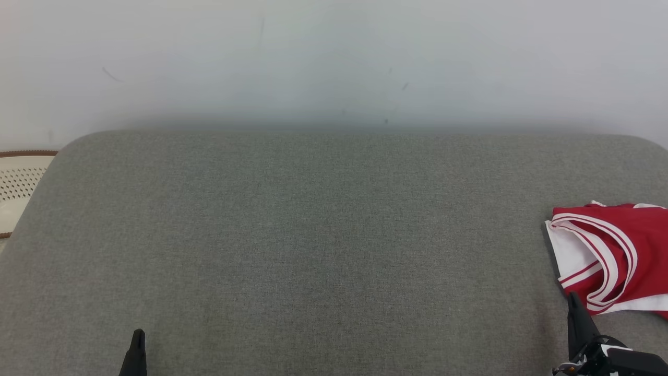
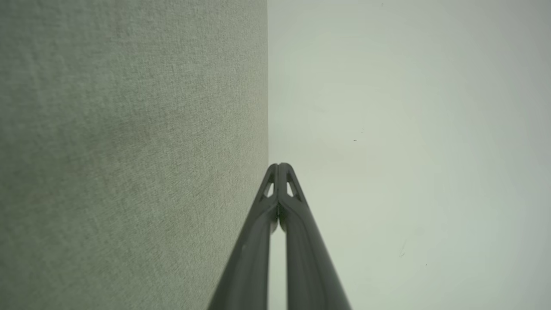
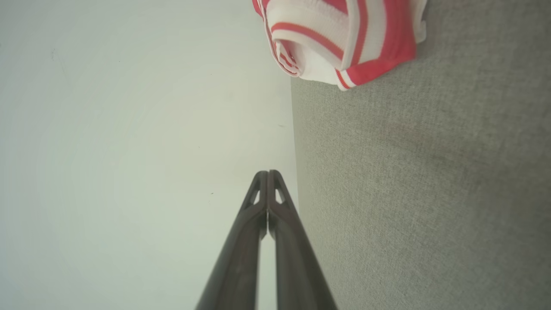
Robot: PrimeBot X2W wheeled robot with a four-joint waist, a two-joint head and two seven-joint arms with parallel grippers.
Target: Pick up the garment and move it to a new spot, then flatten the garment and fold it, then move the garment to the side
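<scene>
Nothing to read here: no lettering, number or logo legible on the garment (image 1: 639, 245) or the grey cushion (image 1: 313, 235).

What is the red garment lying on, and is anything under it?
The red-and-white garment lies bunched on the grey fabric surface. Whether anything is tucked beneath its folds is hidden by the cloth.

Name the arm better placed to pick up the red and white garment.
Right, most likely. The right tool, shut, sits just below the garment on the right of the grey surface; the left tool, also shut, is far off at lower left.
</scene>
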